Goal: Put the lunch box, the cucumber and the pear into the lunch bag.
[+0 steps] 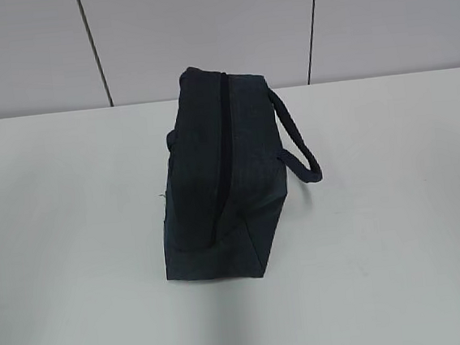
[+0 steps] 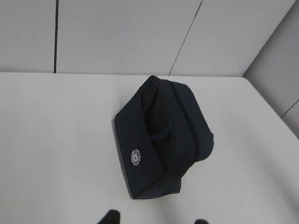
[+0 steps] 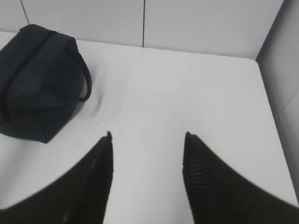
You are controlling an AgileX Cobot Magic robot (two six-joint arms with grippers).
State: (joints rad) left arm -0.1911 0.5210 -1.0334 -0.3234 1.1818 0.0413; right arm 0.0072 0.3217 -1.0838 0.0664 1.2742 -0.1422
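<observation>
Lunch bag (image 1: 218, 174) sat zipped mid-table (image 1: 400, 246), handle toward the right edge. Right gripper (image 3: 147, 135) and left gripper (image 2: 154, 220) both spread, empty.

The lunch bag (image 1: 214, 174) is a dark navy fabric bag lying alone on the white table, its zipper running lengthwise along the top and closed. A loop handle (image 1: 298, 137) arcs out on its right side, and a small white round emblem (image 2: 136, 157) marks one side panel.

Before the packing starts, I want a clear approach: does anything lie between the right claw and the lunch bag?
Nothing visible does. Bare table separates the open right claw from the lunch bag, which sits zipped shut with its loop handle facing the claw.
</observation>
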